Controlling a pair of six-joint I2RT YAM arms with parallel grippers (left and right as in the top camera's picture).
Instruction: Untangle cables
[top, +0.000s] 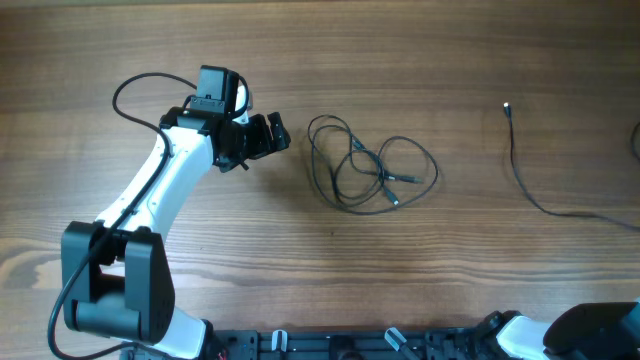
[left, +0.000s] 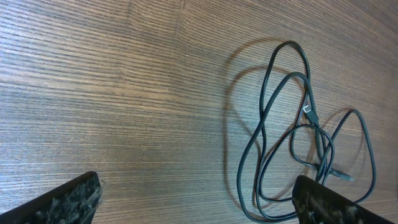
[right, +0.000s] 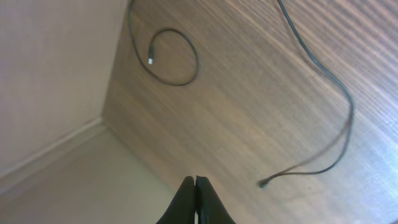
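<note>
Reaching in from the left side of the wooden table (top: 420, 50), the left arm (top: 160, 190) carries the left gripper (top: 272, 133) aimed to the right, its jaws spread wide with nothing between them. In the left wrist view the left gripper (left: 198, 183) shows only as two dark fingers (left: 68, 202) in the bottom corners, with wood grain and some cord between them.

Just to the right of it, and apart from it in the overhead view, lies the knotted bundle (top: 370, 165): thin black cords in overlapping loops near the middle of the table. From the left wrist the knotted bundle (left: 305, 143) sits toward the right, one plug tip (left: 309, 112) inside the loops and another plug end (left: 342, 175) lower down. Its lowest loop runs behind the right-hand finger; whether they touch I cannot tell.

Well apart to the right, a single loose cord (top: 520, 165) curves from its tip (top: 507, 105) down to the right edge.

The right arm (top: 590, 330) shows in the bottom right corner. In its wrist view the right gripper (right: 196, 180) has its fingers pressed together on nothing. Beyond it lie a long strand (right: 339, 87) and a looped cord (right: 186, 68) near the table's edge.
</note>
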